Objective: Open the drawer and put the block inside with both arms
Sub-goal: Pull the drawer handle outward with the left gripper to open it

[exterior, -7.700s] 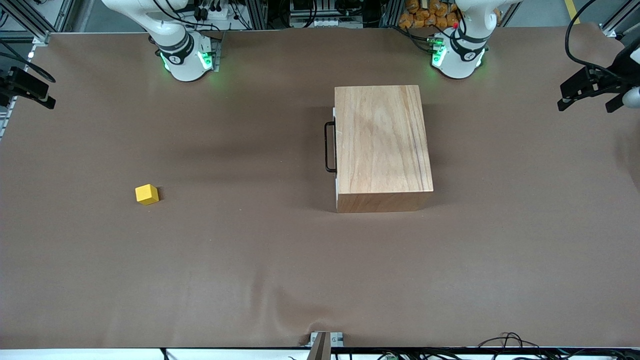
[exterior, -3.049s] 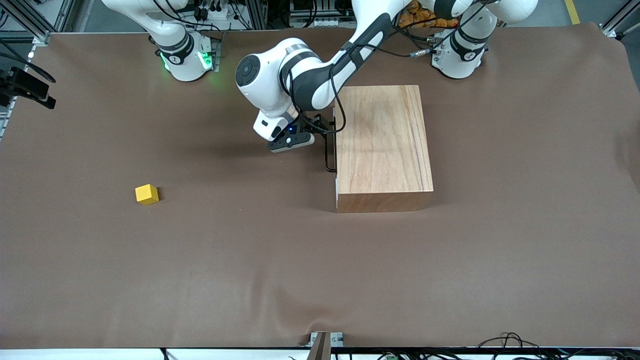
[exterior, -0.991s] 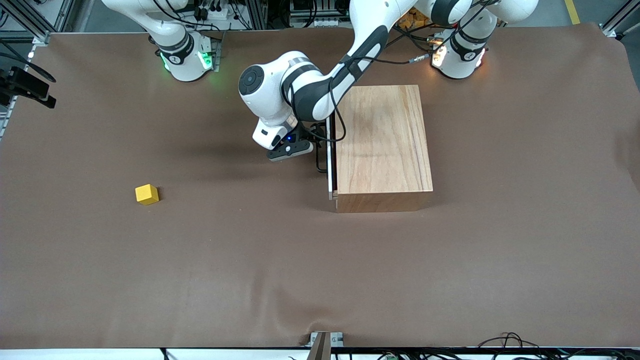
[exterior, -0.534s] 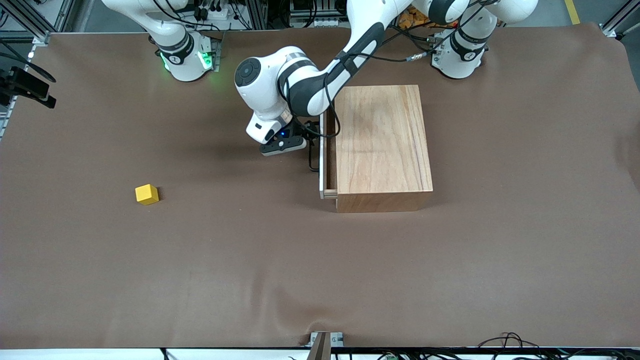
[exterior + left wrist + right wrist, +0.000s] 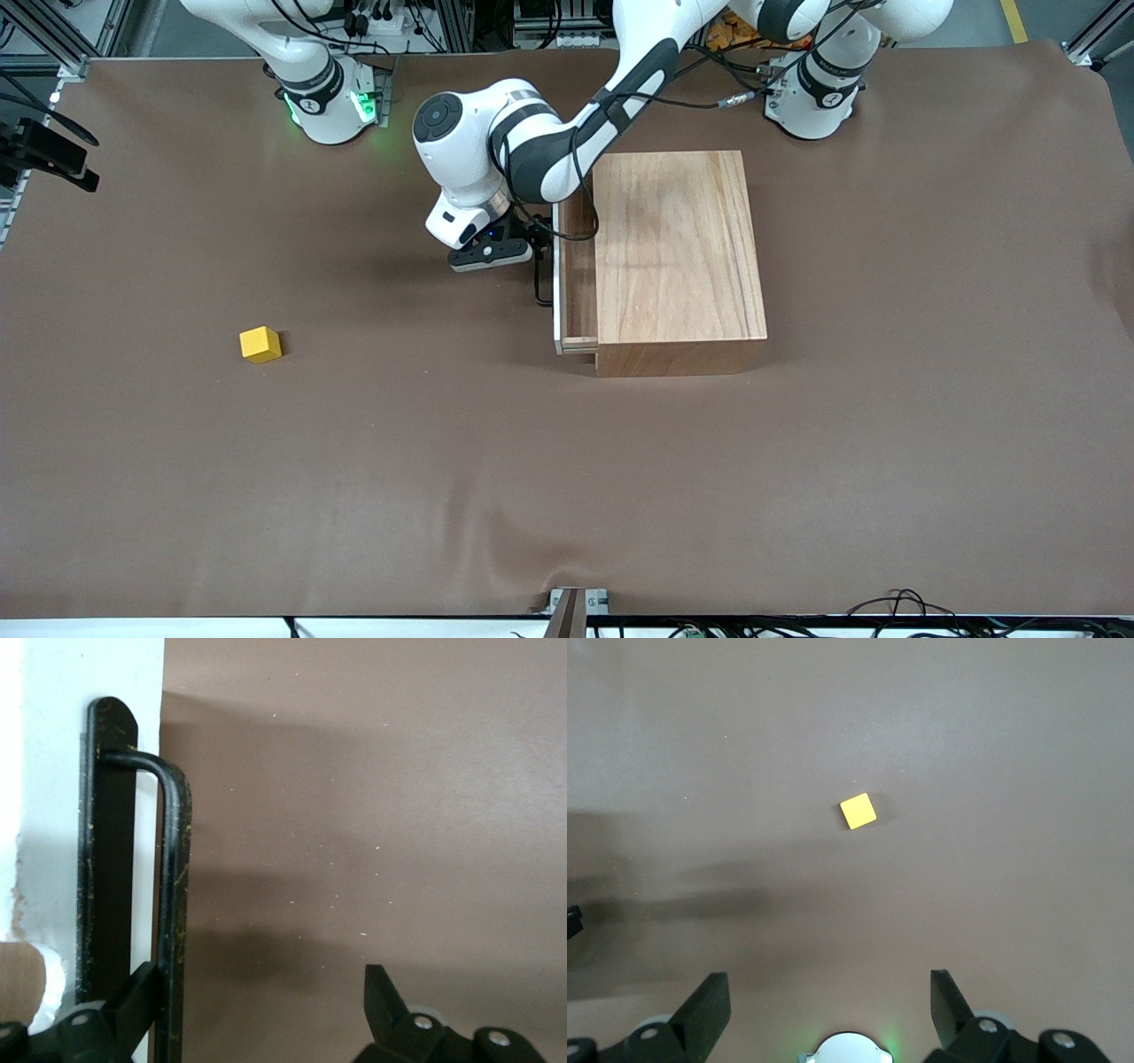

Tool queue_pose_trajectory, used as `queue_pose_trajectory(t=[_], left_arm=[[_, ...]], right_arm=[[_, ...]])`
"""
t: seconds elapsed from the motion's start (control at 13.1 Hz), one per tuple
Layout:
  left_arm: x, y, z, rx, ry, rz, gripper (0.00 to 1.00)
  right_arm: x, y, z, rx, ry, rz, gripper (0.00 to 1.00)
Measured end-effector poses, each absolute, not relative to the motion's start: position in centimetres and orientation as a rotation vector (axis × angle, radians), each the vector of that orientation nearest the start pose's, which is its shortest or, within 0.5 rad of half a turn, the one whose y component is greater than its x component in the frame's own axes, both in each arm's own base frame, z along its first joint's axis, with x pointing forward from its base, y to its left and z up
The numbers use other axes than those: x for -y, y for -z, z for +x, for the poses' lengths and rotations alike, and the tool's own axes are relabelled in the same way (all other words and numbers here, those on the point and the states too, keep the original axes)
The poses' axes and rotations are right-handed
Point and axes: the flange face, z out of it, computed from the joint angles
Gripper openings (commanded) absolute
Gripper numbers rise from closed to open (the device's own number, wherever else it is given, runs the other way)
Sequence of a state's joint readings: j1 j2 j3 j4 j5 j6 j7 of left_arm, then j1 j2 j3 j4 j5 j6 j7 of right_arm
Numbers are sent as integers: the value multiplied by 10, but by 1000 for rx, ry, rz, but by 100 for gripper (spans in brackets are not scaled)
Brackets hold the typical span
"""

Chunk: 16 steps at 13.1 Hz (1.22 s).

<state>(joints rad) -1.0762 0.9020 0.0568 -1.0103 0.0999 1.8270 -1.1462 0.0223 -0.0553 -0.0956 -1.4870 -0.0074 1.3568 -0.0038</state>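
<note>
On the brown matte desk (image 5: 372, 461), nearest the front camera toward the right arm's end: small bright yellow cube block (image 5: 260, 344), sharp-edged, sitting alone, well apart from everything else. Farther from the camera, toward the left arm's end: rectangular light-wood box (image 5: 678, 252), smooth grain on top. Its light wooden sliding drawer (image 5: 574, 266) stands part-way out, white front edge showing, shallow strip of tray interior visible. Black U-shaped metal handle (image 5: 173, 904) is a round bar, scuffed. Left arm reaches from its base across the box corner, wrist bent down; left gripper (image 5: 518, 252) is at the handle, fingers spread wide, one finger (image 5: 133, 1010) touching the bar, nothing clamped. Right gripper (image 5: 828, 1010) waits high over the desk, fingers wide apart, empty, the block far below it.
</note>
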Motion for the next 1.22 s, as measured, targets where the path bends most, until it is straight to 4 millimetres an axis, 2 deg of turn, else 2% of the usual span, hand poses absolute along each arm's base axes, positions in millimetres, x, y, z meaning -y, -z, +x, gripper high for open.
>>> queue_pose_trajectory(t=[1.22], left_arm=[[676, -301, 389, 78, 181, -3104, 100]], right_arm=[[42, -675, 512, -115, -118, -3136, 100]])
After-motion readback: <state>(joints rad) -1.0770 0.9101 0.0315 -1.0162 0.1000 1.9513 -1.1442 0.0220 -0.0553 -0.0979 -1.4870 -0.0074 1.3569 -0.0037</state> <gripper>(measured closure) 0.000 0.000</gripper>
